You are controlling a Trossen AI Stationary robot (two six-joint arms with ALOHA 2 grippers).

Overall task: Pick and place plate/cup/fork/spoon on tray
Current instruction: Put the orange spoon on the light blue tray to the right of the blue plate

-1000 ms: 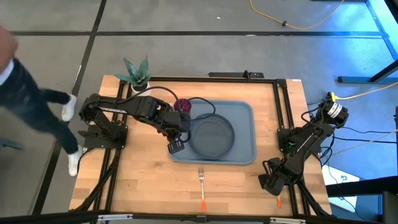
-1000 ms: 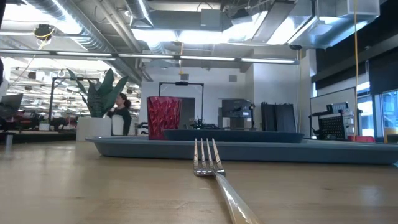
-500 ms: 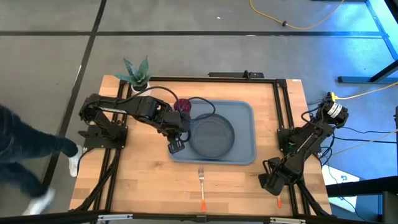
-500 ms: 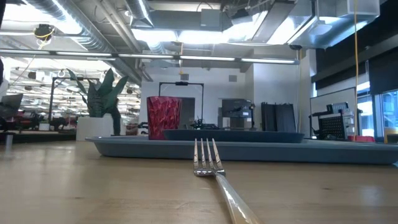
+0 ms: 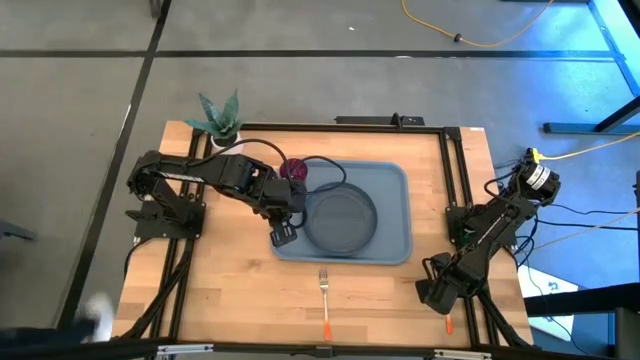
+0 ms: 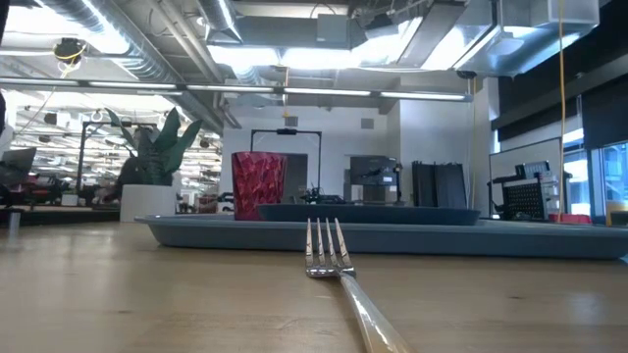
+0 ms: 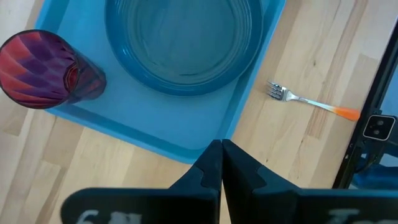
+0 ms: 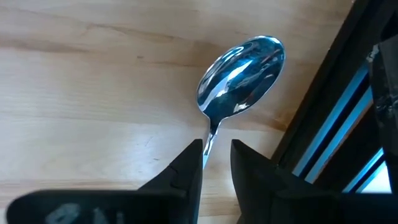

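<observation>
1. Nothing on the surface has shifted since the earlier frames; both arms hold the same poses, and only the person beside the table's left side has walked on to the high view's lower left corner.
2. On the tray [image 5: 395, 235] the plate [image 5: 341, 219] lies flat at the middle and the cup [image 5: 294, 169] stands upright in its far left corner.
3. Still off the tray, the fork [image 5: 324, 296] lies on the surface just in front of it, tines toward the tray; the spoon [image 8: 239, 76] lies at the right edge beside the dark frame rail.
4. Over the tray's front left corner, the left tool [image 5: 282, 235] hangs with its fingers pressed together and empty, the arm stretched across from its base.
5. Folded low at the right edge, the right tool [image 8: 216, 155] has its fingers a little apart, straddling the spoon's thin neck without clearly clamping it.
6. Risk: the spoon neck is thin and lies flat, so closing fingers may slip off or tip the bowl upward.
7. Risk: the frame rail sits close by, and a sideways nudge could push the spoon against or under it.
8. Risk: a left reach for the fork could clip the tray's rim and shift the tray.
</observation>
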